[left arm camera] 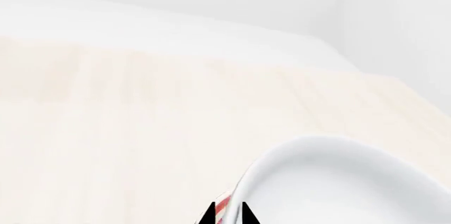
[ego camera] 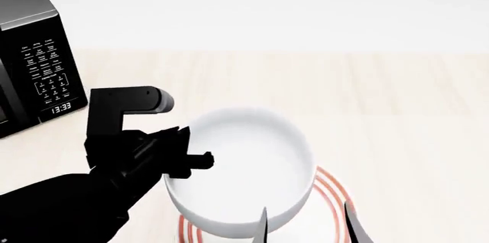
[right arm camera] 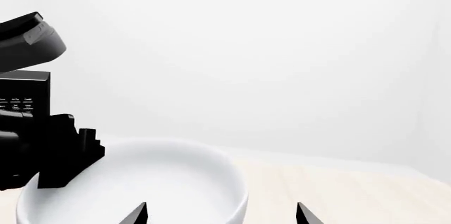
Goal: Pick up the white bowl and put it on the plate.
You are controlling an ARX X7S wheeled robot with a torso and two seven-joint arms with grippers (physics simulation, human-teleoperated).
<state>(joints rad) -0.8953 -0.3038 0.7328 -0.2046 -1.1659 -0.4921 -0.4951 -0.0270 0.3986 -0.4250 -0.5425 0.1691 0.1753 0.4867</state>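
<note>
A: Start at the left gripper. How do its jaws stand?

B: Clamped on the near-left rim of the white bowl. In the left wrist view two dark tips pinch the rim's edge, one on each side of it.

A: And the right gripper?

B: Its tips stand well apart and hold nothing. In the head view one tip crosses the bowl's near wall and the other lies over the plate. I cannot tell whether either one touches.

A: Where is the bowl, then?

B: Over the plate. Red rings show past the bowl's right and lower edges, so it sits off-centre, toward the left and far side. Whether its base rests on the plate or hangs just above it, I cannot tell.

A: So the step in hand is the set-down.

B: I judge so. Bring the bowl a little toward the right gripper's side so the rings show evenly all round, keep it level, and lower it straight. Part the jaws only once the base is seated, then lift clear of the rim without dragging it.

A: Anything in the way?

B: The microwave stands well apart on the wooden counter.
</note>
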